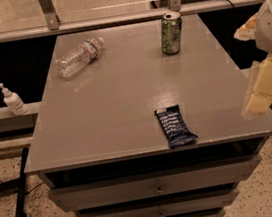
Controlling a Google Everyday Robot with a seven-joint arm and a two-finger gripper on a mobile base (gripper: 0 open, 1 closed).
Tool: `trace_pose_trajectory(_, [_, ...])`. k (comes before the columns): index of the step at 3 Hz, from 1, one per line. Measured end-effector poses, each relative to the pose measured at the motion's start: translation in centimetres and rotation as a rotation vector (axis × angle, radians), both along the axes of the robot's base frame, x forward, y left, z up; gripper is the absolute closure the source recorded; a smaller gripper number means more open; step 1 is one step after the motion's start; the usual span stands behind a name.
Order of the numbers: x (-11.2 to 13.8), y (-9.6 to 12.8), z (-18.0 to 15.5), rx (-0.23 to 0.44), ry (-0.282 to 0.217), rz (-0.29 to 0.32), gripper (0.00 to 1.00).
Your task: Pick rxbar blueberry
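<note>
The rxbar blueberry (175,125), a flat dark navy-blue wrapper with white lettering, lies near the front edge of the grey table top (121,107), right of centre. My gripper (257,104), pale yellow under a white arm, hangs at the right edge of the camera view, over the table's right edge. It is to the right of the bar, apart from it, and holds nothing that I can see.
A green drink can (171,33) stands upright at the back right. A clear plastic bottle (79,57) lies on its side at the back left. A soap dispenser (12,100) stands on a ledge to the left. Drawers (157,188) sit under the table top.
</note>
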State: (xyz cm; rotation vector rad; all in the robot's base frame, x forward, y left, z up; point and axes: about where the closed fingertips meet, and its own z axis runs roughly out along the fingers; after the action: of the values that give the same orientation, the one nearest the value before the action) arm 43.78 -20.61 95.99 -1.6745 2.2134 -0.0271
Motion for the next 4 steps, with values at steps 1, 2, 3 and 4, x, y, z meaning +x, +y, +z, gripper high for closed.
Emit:
trace_pose_trajectory(1, [0.3,3.1,-3.1,0.121,0.014,-0.028,0.0])
trace_pose_trajectory(2, [0.1,6.7,-5.8,0.228,0.046,-0.056,0.0])
trace_pose_trajectory(3, [-0.8,9.3,-8.1,0.284,0.075,-0.072,0.0])
trace_pose_trajectory(4, [-1.8,11.0,-10.5,0.313,0.098,-0.083,0.0])
